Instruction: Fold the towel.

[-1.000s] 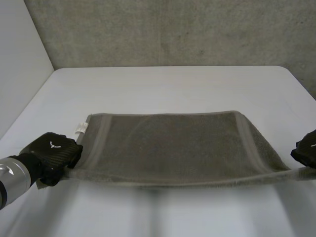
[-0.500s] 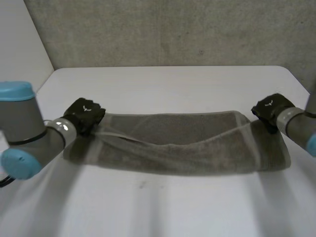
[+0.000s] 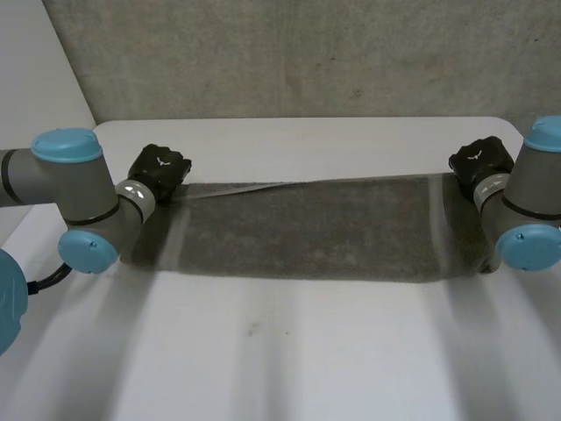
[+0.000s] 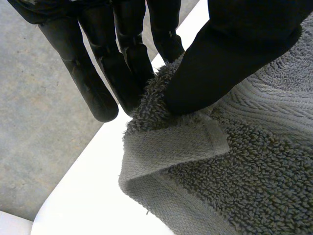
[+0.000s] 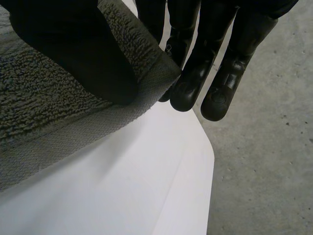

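Observation:
A grey terry towel lies folded in a long band across the middle of the white table. My left hand is at the towel's far left corner. In the left wrist view its thumb pinches that corner of the towel against the fingers. My right hand is at the far right corner. In the right wrist view its thumb presses the towel's corner against the fingers.
A concrete wall rises behind the table's far edge. Beyond the table's corner, concrete floor lies past my right hand. Both grey arms with light-blue caps reach in along the towel's ends.
Both hands have carried the towel's near edge away from me over to its far edge, so the towel now lies folded in half. Both arms have swung into view.

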`<state>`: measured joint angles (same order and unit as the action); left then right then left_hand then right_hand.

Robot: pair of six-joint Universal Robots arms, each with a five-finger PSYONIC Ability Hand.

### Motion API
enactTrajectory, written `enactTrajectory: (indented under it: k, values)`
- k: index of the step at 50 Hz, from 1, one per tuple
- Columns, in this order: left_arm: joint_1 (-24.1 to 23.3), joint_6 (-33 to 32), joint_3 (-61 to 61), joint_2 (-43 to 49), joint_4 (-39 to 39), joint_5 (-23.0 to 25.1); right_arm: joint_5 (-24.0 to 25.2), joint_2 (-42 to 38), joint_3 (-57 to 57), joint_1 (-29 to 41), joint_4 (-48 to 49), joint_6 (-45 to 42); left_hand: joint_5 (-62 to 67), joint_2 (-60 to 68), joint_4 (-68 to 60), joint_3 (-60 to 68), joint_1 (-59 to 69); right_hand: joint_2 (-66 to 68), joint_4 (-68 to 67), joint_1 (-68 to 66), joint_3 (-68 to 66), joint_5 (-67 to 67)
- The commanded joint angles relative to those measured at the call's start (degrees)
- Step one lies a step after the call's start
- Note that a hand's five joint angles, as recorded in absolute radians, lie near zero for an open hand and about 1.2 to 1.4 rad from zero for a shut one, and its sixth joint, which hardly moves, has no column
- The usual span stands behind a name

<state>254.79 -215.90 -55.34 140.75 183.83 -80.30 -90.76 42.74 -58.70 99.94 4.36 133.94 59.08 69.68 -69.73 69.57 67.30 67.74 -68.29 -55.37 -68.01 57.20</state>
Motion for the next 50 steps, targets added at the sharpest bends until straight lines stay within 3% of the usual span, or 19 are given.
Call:
enactTrajectory:
  k: [1,2,3,15,17,26,32,39,45,50]
  values:
    - [-0.70,-0.31,-0.30,0.58,0.12,0.05,-0.21,-1.44,0.87,0.26,0.12,0.01,-33.63,-34.23,34.28,-34.12,-31.85,-21.99,22.54,9.62,22.26,-21.46]
    - [-1.13,-0.40,-0.30,0.41,0.12,-0.03,-0.21,-1.35,0.87,0.78,0.12,0.09,-52.28,-52.89,52.94,-52.78,-50.50,-46.64,47.19,34.27,46.91,-46.11]
    - [-1.66,-0.40,-0.38,0.06,0.12,-0.12,-0.47,-1.00,0.96,1.22,0.12,0.18,-56.13,-56.74,56.79,-56.63,-54.35,-57.74,58.29,45.37,58.01,-57.20]
    - [-2.02,0.39,-4.69,-11.11,-0.14,-0.12,0.41,10.61,-3.26,0.78,-0.94,7.65,-56.00,-56.61,56.66,-56.50,-54.22,-57.74,58.29,45.37,58.01,-57.20]
    - [-2.02,0.57,-6.45,-13.57,-0.14,-0.03,3.03,15.41,-7.63,0.78,-2.42,9.14,-56.00,-56.61,56.66,-56.50,-54.22,-57.74,58.29,45.37,58.01,-57.20]
    - [-1.66,8.20,-21.89,-26.73,0.74,0.67,9.02,22.73,-20.57,-3.61,-8.23,9.50,-56.00,-56.61,56.66,-56.50,-54.22,-57.74,58.29,45.37,58.01,-57.20]
    - [-1.58,13.74,-32.35,-32.10,4.86,0.85,13.23,23.88,-29.17,-8.26,-9.99,10.11,-56.00,-56.61,56.66,-56.50,-54.22,-51.95,52.49,39.57,52.22,-51.41]
    - [-1.93,14.54,-40.02,-34.66,9.00,0.85,19.12,21.60,-34.11,-12.66,-5.52,15.47,-56.17,-56.78,56.83,-56.67,-54.39,-43.21,43.76,30.84,43.48,-42.68]
    - [-1.93,14.72,-43.10,-34.75,11.64,0.85,19.30,18.34,-34.20,-12.93,0.38,16.18,-56.17,-56.78,56.83,-56.67,-54.39,-34.11,34.65,21.74,34.38,-33.57]
    - [-1.93,14.72,-43.54,-34.57,11.90,0.76,19.30,16.49,-33.58,-12.93,2.05,15.83,-56.17,-56.78,56.83,-56.67,-54.39,-18.13,18.67,5.76,18.40,-17.59]
